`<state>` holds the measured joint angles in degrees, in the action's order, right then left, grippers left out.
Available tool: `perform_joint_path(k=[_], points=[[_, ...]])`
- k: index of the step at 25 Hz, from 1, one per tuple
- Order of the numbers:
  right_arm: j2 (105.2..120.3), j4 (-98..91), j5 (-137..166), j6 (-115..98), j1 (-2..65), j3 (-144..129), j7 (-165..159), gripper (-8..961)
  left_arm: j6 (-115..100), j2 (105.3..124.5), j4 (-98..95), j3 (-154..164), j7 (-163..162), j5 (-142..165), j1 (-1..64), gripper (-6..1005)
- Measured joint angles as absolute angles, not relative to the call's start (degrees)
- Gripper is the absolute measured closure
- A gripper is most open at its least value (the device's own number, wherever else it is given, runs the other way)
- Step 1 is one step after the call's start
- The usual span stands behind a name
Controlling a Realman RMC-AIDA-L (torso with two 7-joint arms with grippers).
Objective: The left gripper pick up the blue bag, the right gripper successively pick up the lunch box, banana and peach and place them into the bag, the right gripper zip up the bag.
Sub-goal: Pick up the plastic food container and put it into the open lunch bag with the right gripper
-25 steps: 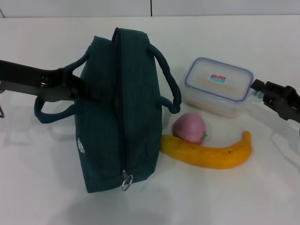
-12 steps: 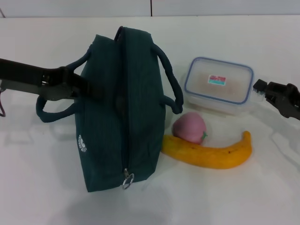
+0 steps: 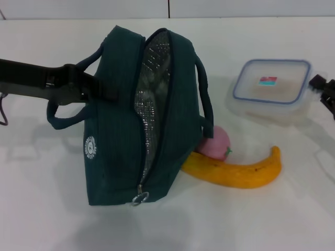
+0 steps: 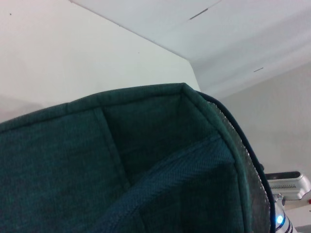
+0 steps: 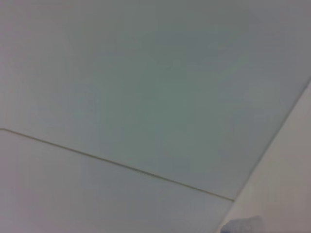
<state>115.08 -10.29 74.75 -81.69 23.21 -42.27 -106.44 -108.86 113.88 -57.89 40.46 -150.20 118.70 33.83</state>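
Two grippers work: the left gripper has its fingers closed on the blue bag, zipper gaping, mid-table. The right gripper grips the lunch box near the table's right edge, above the banana.

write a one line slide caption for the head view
Left gripper holds the blue bag open, right gripper lifts the lunch box; peach and banana wait.

A plain white counter fills the scene; along its far edge stands a pale wall with one vertical seam.
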Motion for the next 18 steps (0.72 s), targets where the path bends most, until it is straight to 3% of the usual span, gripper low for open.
perform_joint_path(k=[18], points=[[114.92,-10.46,69.25,-95.63,21.39,-40.84,-105.85,856,-109.43,114.50,-57.66,40.60,-149.88,118.70,33.81,962]])
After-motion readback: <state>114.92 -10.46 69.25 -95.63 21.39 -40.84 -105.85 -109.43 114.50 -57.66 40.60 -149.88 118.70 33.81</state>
